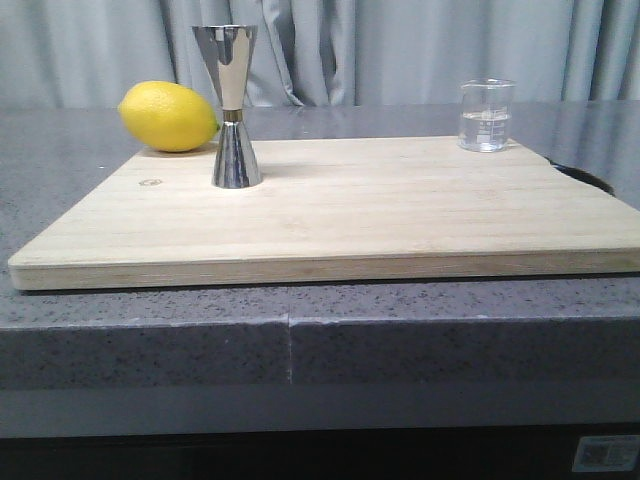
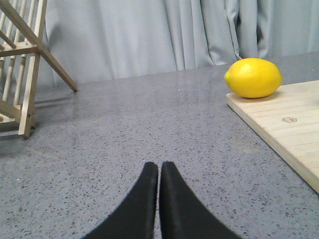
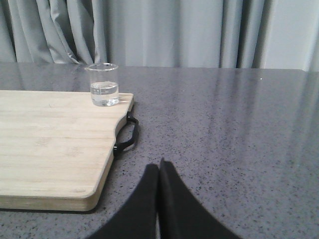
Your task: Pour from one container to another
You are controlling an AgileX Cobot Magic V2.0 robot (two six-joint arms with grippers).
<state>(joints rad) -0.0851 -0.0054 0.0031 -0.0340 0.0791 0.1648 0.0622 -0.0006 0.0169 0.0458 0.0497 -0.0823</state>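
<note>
A tall steel jigger (image 1: pixel 231 105) stands upright on the left part of the wooden cutting board (image 1: pixel 400 215). A small clear glass beaker (image 1: pixel 486 116) holding clear liquid sits at the board's far right corner; the right wrist view shows the beaker (image 3: pixel 104 84) too, beyond the board's black handle (image 3: pixel 126 134). My left gripper (image 2: pixel 159 167) is shut and empty over the grey counter, left of the board (image 2: pixel 284 124). My right gripper (image 3: pixel 159 166) is shut and empty over the counter, right of the board (image 3: pixel 50 144). Neither gripper shows in the front view.
A yellow lemon (image 1: pixel 167 116) lies at the board's far left corner, behind and left of the jigger; the lemon (image 2: pixel 253 77) also shows in the left wrist view. A wooden rack (image 2: pixel 22 64) stands on the counter further left. Grey curtains hang behind.
</note>
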